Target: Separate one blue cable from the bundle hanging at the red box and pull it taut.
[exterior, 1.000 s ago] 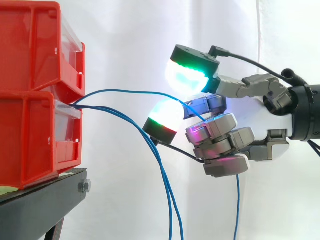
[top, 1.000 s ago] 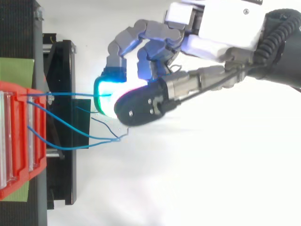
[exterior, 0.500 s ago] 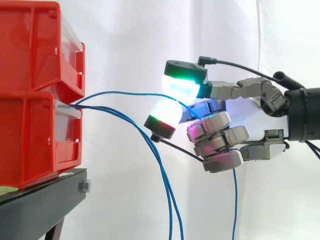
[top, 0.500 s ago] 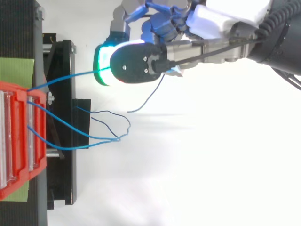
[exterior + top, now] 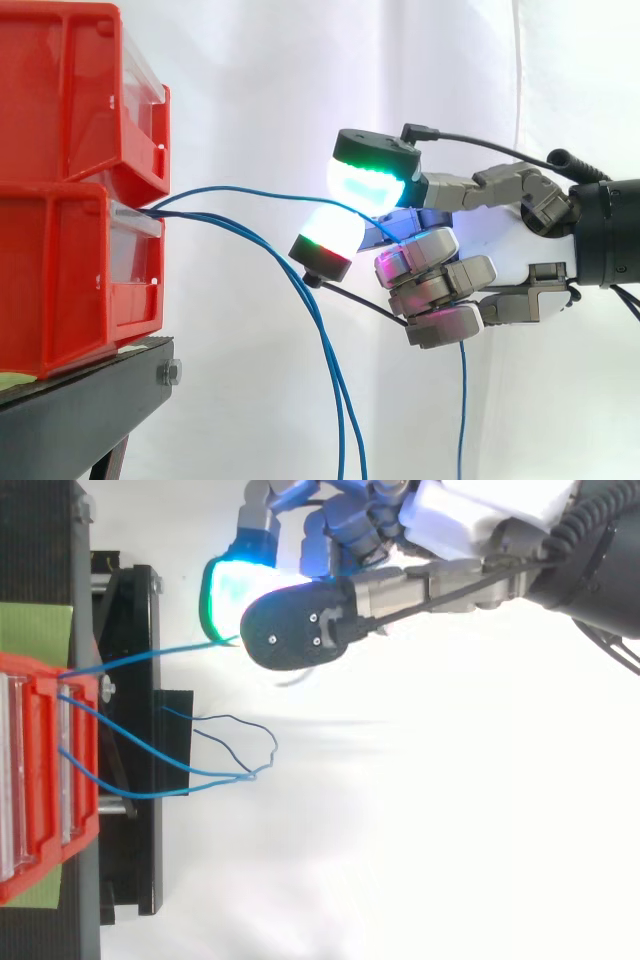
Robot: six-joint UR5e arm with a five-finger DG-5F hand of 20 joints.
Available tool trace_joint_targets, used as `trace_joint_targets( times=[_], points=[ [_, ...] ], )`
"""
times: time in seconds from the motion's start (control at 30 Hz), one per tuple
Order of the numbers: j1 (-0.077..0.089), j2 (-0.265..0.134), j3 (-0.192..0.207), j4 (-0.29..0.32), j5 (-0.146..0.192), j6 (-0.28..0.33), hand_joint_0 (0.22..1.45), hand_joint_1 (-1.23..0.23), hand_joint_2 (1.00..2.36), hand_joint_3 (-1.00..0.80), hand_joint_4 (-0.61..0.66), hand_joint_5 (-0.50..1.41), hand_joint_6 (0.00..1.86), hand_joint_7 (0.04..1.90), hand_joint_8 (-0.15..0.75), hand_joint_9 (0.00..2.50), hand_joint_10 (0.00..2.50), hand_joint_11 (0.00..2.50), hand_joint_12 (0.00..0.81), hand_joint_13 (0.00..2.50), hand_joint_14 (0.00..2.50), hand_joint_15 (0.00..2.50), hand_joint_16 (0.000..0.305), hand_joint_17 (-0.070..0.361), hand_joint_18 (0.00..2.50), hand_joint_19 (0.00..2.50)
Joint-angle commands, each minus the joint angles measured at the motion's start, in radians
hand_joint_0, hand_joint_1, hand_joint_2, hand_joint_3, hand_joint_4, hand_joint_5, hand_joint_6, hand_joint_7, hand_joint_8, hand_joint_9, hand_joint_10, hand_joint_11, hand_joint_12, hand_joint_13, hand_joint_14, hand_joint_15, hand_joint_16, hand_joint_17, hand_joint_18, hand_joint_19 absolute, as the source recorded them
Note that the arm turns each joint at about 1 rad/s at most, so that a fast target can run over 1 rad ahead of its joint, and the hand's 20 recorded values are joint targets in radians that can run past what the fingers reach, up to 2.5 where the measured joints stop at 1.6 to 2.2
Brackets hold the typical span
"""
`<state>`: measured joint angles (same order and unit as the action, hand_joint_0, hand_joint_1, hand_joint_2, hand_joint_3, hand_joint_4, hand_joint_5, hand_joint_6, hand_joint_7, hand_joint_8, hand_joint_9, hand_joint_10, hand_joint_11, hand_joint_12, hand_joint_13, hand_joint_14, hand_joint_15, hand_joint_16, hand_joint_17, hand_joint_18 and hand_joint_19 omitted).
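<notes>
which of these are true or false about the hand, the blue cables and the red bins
1. One blue cable runs from the red bins across to the hand. True.
2. The hand is open and touches no cable. False: its fingers are curled on the blue cable.
3. The other blue cables hang down between the bins and the hand. True.
4. The red bins sit on a white table. False: they are stacked on a black stand.
</notes>
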<state>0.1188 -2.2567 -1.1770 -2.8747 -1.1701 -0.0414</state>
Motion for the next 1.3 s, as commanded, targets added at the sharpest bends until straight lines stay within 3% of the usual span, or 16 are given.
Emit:
trace_joint_targets(
  times=[0.0,0.3,0.43,0.57,0.83,1.27],
  points=[
    [0.001,-0.001,-0.001,0.0,0.004,0.0,0.69,-0.72,1.0,-0.47,0.11,-0.21,0.96,0.93,0.326,0.69,1.28,1.15,0.339,0.77,2.41,1.16,0.039,0.089,1.13,1.47],
    [0.005,0.0,-0.001,-0.002,0.006,0.011,0.66,-0.66,1.02,-0.26,0.08,-0.21,0.98,1.01,0.329,0.7,1.36,1.13,0.343,0.77,2.44,1.16,0.039,0.088,1.13,1.51],
    [0.01,0.0,-0.001,-0.018,0.012,0.031,0.61,-0.56,1.01,-0.4,0.16,-0.21,0.97,0.92,0.327,0.69,1.4,1.13,0.343,0.74,2.5,1.14,0.039,0.089,1.11,1.54],
    [0.019,0.0,-0.001,-0.018,0.03,0.037,0.59,-0.55,1.01,-0.42,0.17,-0.21,0.96,0.93,0.328,0.71,1.41,1.15,0.345,0.75,2.5,1.12,0.039,0.089,1.12,1.54],
    [0.027,0.0,-0.001,-0.02,0.036,0.038,0.56,-0.55,1.0,-0.49,0.17,-0.21,0.95,0.93,0.335,0.73,1.48,1.13,0.352,0.78,2.5,1.13,0.041,0.093,1.15,1.54],
    [0.036,0.0,-0.001,-0.026,0.046,0.038,0.6,-0.62,1.01,-0.43,0.17,-0.21,0.95,0.94,0.317,0.75,1.52,1.15,0.342,0.82,2.5,1.13,0.039,0.088,1.17,1.53]
  ],
)
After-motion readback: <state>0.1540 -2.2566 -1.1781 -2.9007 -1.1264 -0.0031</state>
